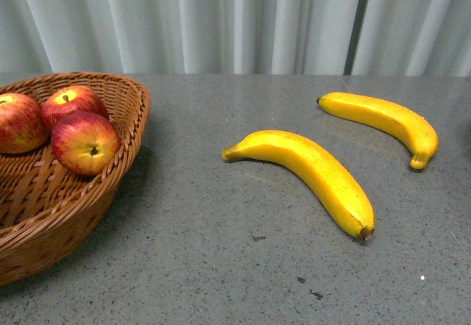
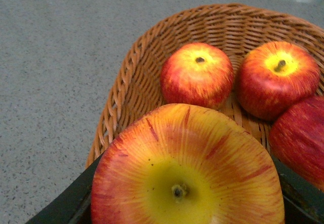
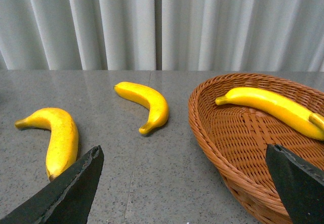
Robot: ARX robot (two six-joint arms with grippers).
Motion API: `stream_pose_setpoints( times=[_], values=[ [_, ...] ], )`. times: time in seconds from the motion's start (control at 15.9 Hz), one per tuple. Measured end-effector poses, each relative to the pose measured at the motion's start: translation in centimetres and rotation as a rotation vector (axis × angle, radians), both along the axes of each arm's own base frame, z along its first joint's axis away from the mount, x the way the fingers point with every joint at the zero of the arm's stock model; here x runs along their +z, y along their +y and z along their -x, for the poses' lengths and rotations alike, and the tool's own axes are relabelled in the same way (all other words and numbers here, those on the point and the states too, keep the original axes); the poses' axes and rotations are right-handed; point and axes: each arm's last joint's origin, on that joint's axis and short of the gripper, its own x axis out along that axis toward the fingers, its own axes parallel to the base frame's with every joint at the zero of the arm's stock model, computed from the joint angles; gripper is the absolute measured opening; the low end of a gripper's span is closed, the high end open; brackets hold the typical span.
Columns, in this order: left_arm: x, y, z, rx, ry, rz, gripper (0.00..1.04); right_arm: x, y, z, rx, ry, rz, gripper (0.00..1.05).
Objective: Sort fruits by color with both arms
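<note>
Holding apple: left pincer, over basket rim.
Right pincer: wide apart.
Tabletop: open room between basket and bananas.

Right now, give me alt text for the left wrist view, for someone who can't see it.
A streaked red-and-yellow apple fills the foreground, gripped by the left tool, whose dark fingers show at either side. Beyond it, a wicker basket on a grey table holds three more red apples.
</note>
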Motion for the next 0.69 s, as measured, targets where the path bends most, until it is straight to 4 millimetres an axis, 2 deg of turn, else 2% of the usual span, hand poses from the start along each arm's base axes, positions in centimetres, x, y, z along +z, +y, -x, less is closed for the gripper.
stream_pose_setpoints(
  times=[0.13, 0.25, 0.44, 0.5, 0.69],
  values=[
    [-0.8, -0.2, 0.6, -0.032, 0.030, 0.013, 0.98, 0.0, 0.0, 0.0, 0.000, 0.000, 0.000, 0.98],
    [0.1, -0.3, 1.1, -0.040, 0.002, 0.014, 0.97, 0.0, 0.0, 0.0, 0.000, 0.000, 0.000, 0.98],
    [4.1, -0.7, 2.5, -0.074, -0.139, 0.008, 0.98, 0.0, 0.0, 0.0, 0.000, 0.000, 0.000, 0.98],
    [6.7, -0.9, 4.0, -0.096, -0.236, -0.018, 0.98, 0.0, 0.0, 0.0, 0.000, 0.000, 0.000, 0.98],
    [9.1, -0.4, 7.2, -0.104, -0.335, -0.042, 0.97, 0.0, 0.0, 0.0, 0.000, 0.000, 0.000, 0.98]
  ],
)
